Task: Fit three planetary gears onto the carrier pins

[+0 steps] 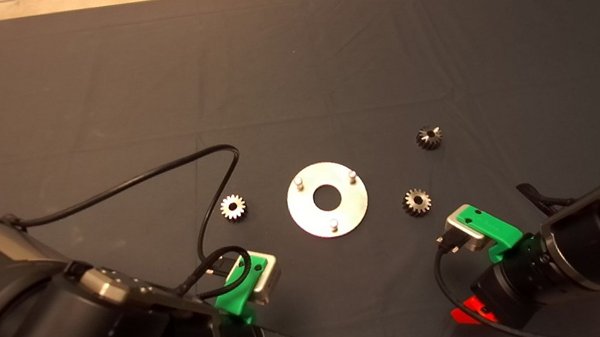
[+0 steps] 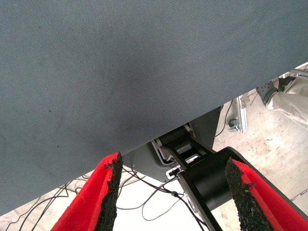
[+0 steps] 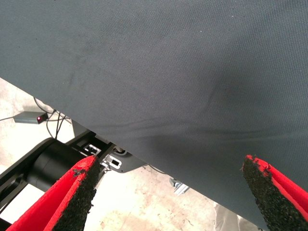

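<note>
Three small silvery-grey toothed planetary gears (image 1: pixel 233 207) (image 1: pixel 417 201) (image 1: pixel 429 137) lie loose on the dark mat (image 1: pixel 284 64) around a shiny round metal disc (image 1: pixel 353 208), whose three upright carrier pins (image 1: pixel 333 224) stand bare, ready for loading. Both arms wait at the near edge. Left wrist view: left end effector (image 2: pixel 172 192) spread, empty, over mat. Right wrist view: right end effector (image 3: pixel 171 192) likewise released, holding nothing.

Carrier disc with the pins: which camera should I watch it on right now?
The head view. It shows the whole carrier disc flat on the mat, all three pins upright and bare, and the three gears lying apart around it. Both wrist views show only mat, floor and their own open fingers, nothing of the disc.
</note>
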